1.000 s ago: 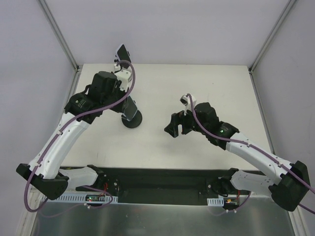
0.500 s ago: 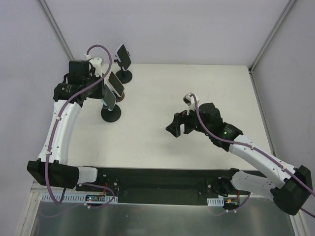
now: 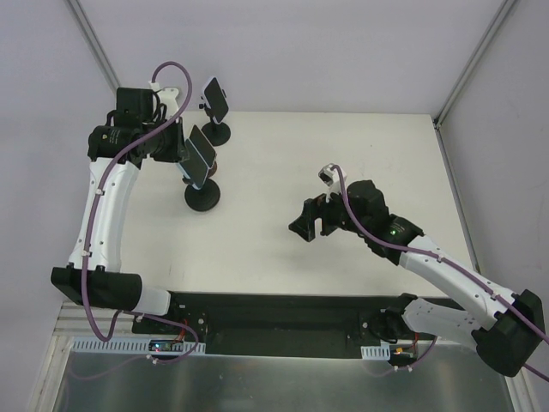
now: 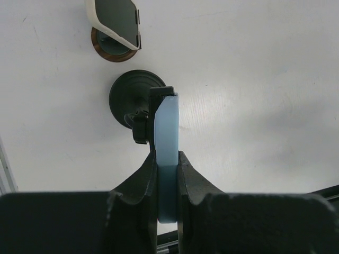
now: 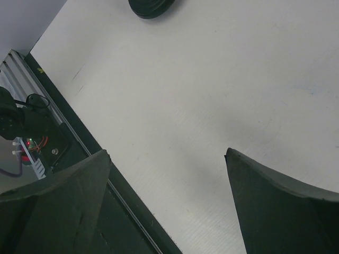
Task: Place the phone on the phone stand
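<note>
Phone (image 4: 166,137), pale blue and seen edge-on, is pinched between the fingers of the left end effector (image 4: 167,164), its far end just beside the cradle of the black phone stand (image 4: 132,98) on the white desk (image 4: 254,79). The right end effector (image 5: 167,174) hovers well apart, fingers spread wide.

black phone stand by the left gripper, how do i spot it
Go to the table, far left corner. It is the nearest stand, black round base, beside the brown-based stand; only here does the left gripper clamp a phone.
</note>
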